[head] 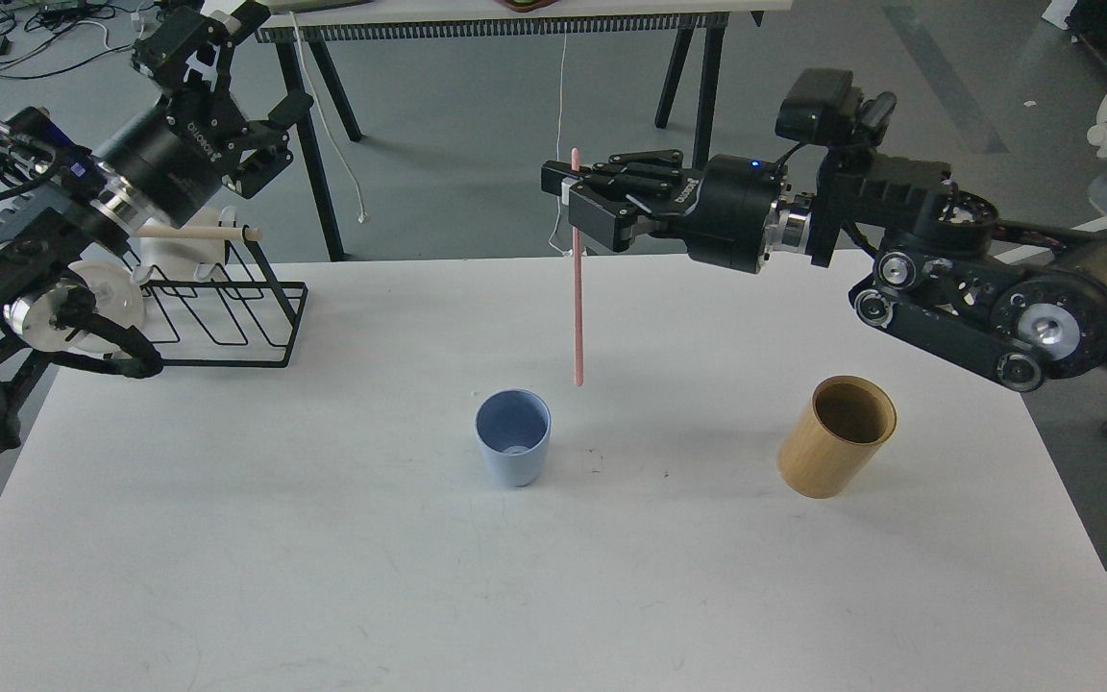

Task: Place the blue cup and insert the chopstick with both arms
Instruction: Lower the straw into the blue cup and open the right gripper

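Observation:
The pale-blue cup (513,449) stands upright and empty at the middle of the white table (323,577). My right gripper (573,202) is shut on the top part of the pink chopstick (578,308), which hangs almost vertical. The stick's lower tip is just above and to the right of the cup's rim, outside the cup. My left gripper (227,58) is open and empty, raised high at the far left above the black wire rack (217,317), far from the cup.
A tan wooden-looking cylinder (837,435) stands empty at the right of the table. The wire rack carries a beige rod (193,232) at the back left corner. A trestle table's legs (698,125) stand behind the table.

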Available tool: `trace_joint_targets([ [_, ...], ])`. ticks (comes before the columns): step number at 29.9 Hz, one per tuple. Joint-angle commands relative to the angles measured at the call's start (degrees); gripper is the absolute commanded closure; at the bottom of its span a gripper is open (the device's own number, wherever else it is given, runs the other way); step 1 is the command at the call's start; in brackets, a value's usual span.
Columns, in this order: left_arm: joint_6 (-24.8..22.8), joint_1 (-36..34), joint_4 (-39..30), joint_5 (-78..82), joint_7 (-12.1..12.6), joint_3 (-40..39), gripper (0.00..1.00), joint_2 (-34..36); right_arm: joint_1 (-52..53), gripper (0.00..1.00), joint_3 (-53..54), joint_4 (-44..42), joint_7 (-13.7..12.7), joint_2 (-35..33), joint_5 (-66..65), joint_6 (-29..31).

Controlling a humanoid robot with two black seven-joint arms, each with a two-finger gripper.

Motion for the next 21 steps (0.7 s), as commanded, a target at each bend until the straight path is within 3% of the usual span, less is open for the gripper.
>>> trace_joint_targets([
  [1, 0.0, 0.3, 0.5, 0.0, 0.0, 0.0, 0.04, 0.0, -0.6, 1.00, -0.9, -3.3, 0.0, 3.7, -0.8, -1.0],
  [21, 0.0, 0.8, 1.8, 0.1, 0.0, -0.1, 0.03, -0.7, -0.9, 1.00, -4.6, -12.3, 0.0, 14.8, -1.0, -4.3],
])
